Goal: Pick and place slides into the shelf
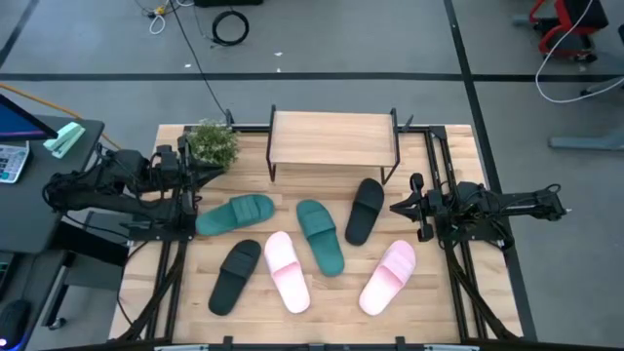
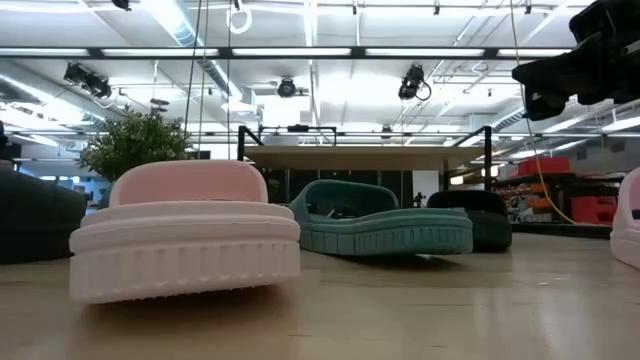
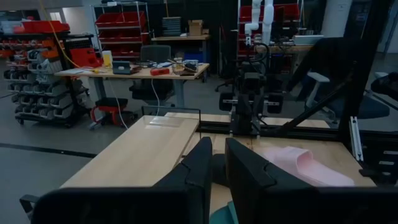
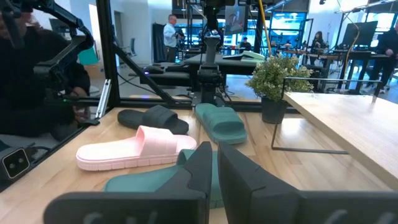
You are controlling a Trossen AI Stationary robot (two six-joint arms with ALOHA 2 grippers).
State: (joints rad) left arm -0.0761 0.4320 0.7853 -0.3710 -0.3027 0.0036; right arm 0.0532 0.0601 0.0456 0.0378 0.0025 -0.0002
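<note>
While both my arms wait at the table's edges, the six slides lie loose on the pale plank table (image 1: 444,292), none on the shelf (image 1: 333,137). The shelf stands at the far middle, a potted plant (image 1: 212,144) just left of it. One teal slide (image 1: 235,214) lies nearest my left gripper (image 1: 203,176), the other teal slide (image 1: 320,235) in the middle beside a pink slide (image 1: 287,271). One black slide (image 1: 366,210) lies near the shelf's right leg, the other black slide (image 1: 235,276) at the near left, the second pink slide (image 1: 388,277) at the near right. My right gripper (image 1: 402,207) hovers right of centre. Both pairs of fingers stand narrow, holding nothing. Grey floor with cables surrounds the table; beyond it are workbenches, red bins, and what seem to be people standing far off.
</note>
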